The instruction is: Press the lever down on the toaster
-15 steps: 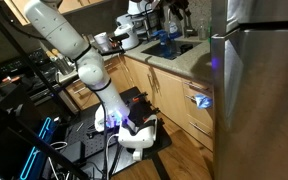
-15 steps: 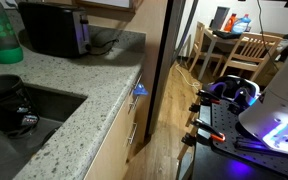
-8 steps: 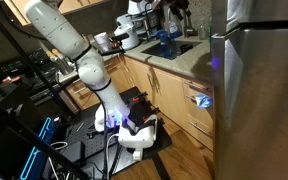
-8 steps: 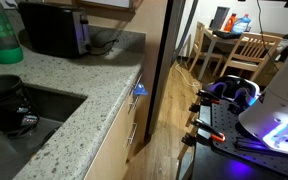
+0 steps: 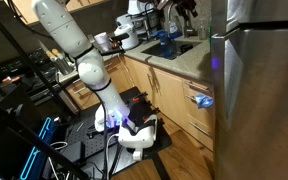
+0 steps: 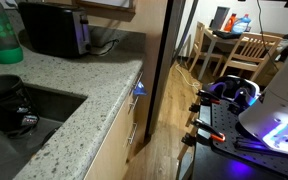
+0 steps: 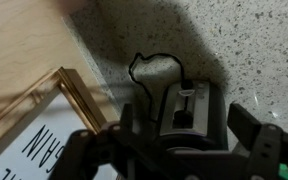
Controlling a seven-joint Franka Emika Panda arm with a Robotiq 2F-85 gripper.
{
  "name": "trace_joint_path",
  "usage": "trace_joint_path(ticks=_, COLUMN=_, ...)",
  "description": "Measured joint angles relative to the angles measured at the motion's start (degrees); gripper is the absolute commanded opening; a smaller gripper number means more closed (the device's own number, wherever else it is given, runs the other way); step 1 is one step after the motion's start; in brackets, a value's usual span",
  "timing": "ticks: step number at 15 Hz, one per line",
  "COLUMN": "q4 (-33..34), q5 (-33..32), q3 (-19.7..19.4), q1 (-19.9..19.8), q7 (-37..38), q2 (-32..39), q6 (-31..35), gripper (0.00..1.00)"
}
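in the wrist view my end effector (image 7: 169, 150) comes in from the bottom edge with its fingers (image 7: 256, 138) spread wide apart and holding nothing. the toaster (image 7: 189, 115) shows between them as a dark block seen from above. the lever (image 7: 184, 110) sits in a slot on the side facing the camera. i cannot tell from here whether any part of the end effector touches the toaster or the lever. a thin dark cord (image 7: 142, 66) loops on the speckled worktop (image 7: 254, 40) just beyond the toaster. a framed sign (image 7: 44, 130) with a wooden border and dark letters lies just beside the toaster, toward the lower left of that view.

in an exterior view the toaster (image 6: 49, 28) stands at the far end of the granite worktop (image 6: 74, 80), beyond the sink (image 6: 14, 105) and near a green bottle (image 6: 2, 40). in an exterior view the white arm (image 5: 84, 65) rises from its base on a black stand and reaches over the kitchen counter, with a steel fridge (image 5: 254, 90) close to the camera.
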Motion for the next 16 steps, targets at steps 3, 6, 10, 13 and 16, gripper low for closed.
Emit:
trace_joint_path(ticks=3, q4=2.52, q5=-1.58, q3=-0.28, q1=0.78, q7=0.22, q2=2.83, q6=0.0, gripper=0.42)
trace_joint_path(ticks=6, q4=4.44, q5=-2.05, q3=-1.24, q1=1.93, q7=0.22, q2=4.71, q6=-0.01, gripper=0.19)
trace_joint_path(ticks=10, q4=5.97, q5=-2.06, q3=-3.32, q1=2.56, q7=0.22, q2=6.41, q6=0.04, gripper=0.0)
trace_joint_path(ticks=13, q4=6.6, q5=-2.07, q3=-5.41, q1=2.62, q7=0.22, q2=8.06, q6=1.32, gripper=0.0)
trace_joint_path(ticks=16, q4=8.19, q5=-2.11, q3=-6.73, q1=2.76, q7=0.22, q2=10.38, q6=3.08, gripper=0.0)
